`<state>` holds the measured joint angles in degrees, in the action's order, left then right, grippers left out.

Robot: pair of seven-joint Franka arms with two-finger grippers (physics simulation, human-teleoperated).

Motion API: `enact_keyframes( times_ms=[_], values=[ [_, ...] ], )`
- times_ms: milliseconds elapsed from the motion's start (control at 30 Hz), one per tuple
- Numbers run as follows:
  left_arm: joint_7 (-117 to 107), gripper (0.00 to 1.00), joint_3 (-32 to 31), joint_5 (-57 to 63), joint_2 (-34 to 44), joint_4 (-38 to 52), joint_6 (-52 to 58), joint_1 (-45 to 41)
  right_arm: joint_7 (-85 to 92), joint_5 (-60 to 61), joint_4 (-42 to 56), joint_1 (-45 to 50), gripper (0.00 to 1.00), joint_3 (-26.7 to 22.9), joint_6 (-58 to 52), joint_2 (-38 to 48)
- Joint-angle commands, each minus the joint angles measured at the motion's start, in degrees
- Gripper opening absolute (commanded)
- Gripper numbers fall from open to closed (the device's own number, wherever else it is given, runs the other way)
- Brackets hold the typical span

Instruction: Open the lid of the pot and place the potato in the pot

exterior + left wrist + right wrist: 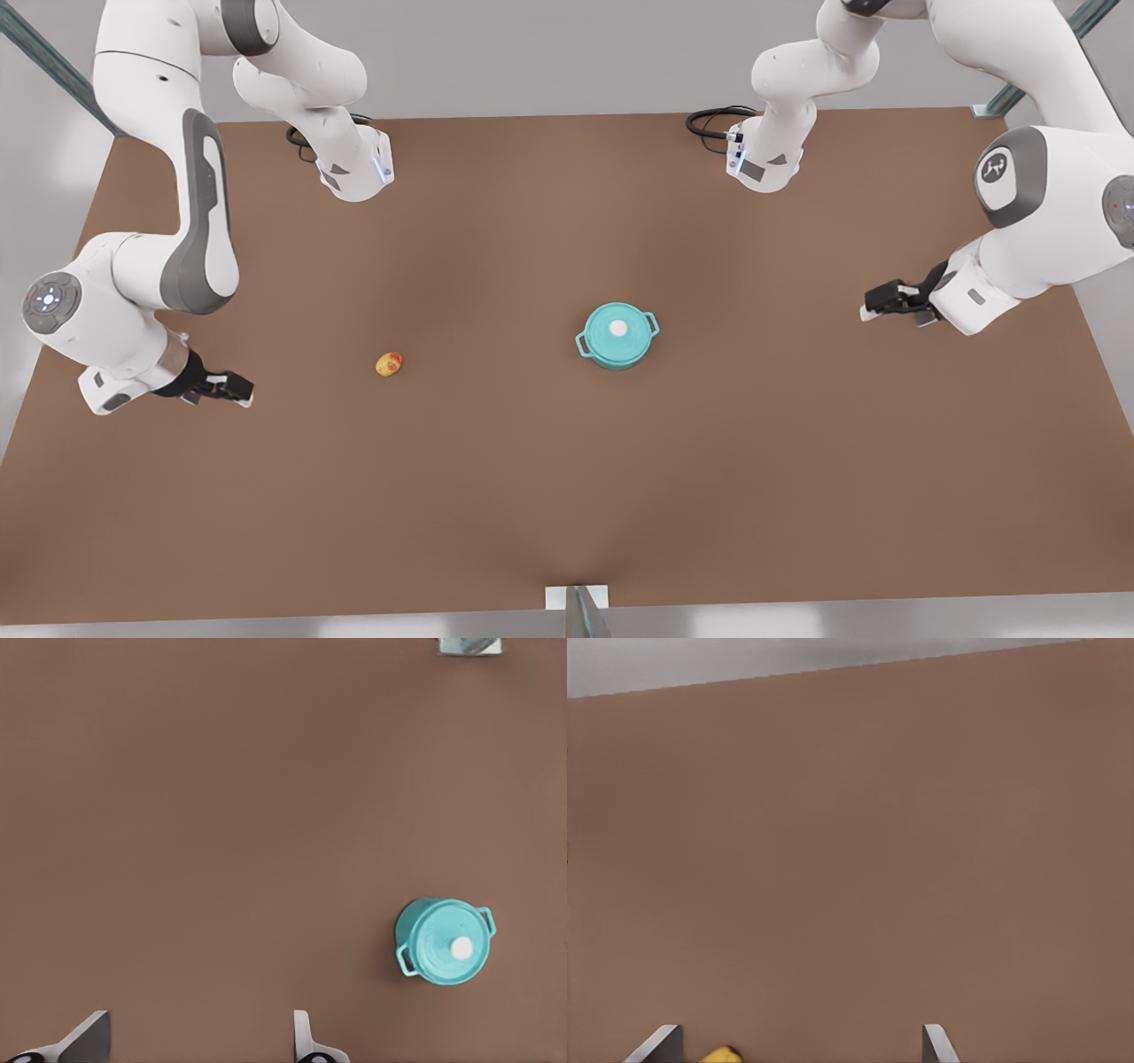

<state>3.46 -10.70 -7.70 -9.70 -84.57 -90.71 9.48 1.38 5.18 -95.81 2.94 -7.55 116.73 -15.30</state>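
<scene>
Pot [617, 338] is seated on the brown table [567, 496], just right of centre in the front view, with loop handles at roughly 2 and 8 o'clock. Lid [617, 330] is seated flat on the pot, closed, white knob [618, 328] at its centre. Potato [389, 363] is lying on the bare table at about 9 o'clock from the pot, well apart from it, untouched.

Right gripper [232, 387] is seen at the front view's left, at about 8 o'clock from the potato, near it, nothing held. In the right wrist view the fingers [656, 1045] are spread wide apart, and the potato [723, 1054] is only glimpsed ahead of them at the frame edge.

Left gripper [875, 301] is seen at the front view's right, at about 3 o'clock from the pot, well apart. In the left wrist view the fingers [87, 1038] are spread apart and empty, with the pot [443, 941] and lid [450, 943] off to one side.
</scene>
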Motion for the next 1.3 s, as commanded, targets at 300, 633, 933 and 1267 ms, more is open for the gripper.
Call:
enact_keyframes(
  times_ms=[300,633,933,1267],
  values=[
    [-51.62,1.00,-0.38,10.24,-11.38,1.07,-10.37,-41.37,0.73,0.01,0.01,0.14,1.00,-0.01,3.24,0.01],
    [-57.78,1.00,0.24,16.13,-20.00,-4.55,-21.18,-43.93,-24.31,-1.75,-11.06,11.03,1.00,0.16,-2.03,5.98],
    [-55.14,1.00,0.15,15.78,-20.53,-4.99,-21.27,-42.08,-36.71,-3.95,-25.91,16.31,1.00,0.87,10.10,11.08],
    [-55.66,1.00,0.15,15.78,-22.82,-9.04,-27.68,-42.43,-40.40,-2.63,-31.46,16.66,1.00,1.04,19.50,4.75]
  ],
)
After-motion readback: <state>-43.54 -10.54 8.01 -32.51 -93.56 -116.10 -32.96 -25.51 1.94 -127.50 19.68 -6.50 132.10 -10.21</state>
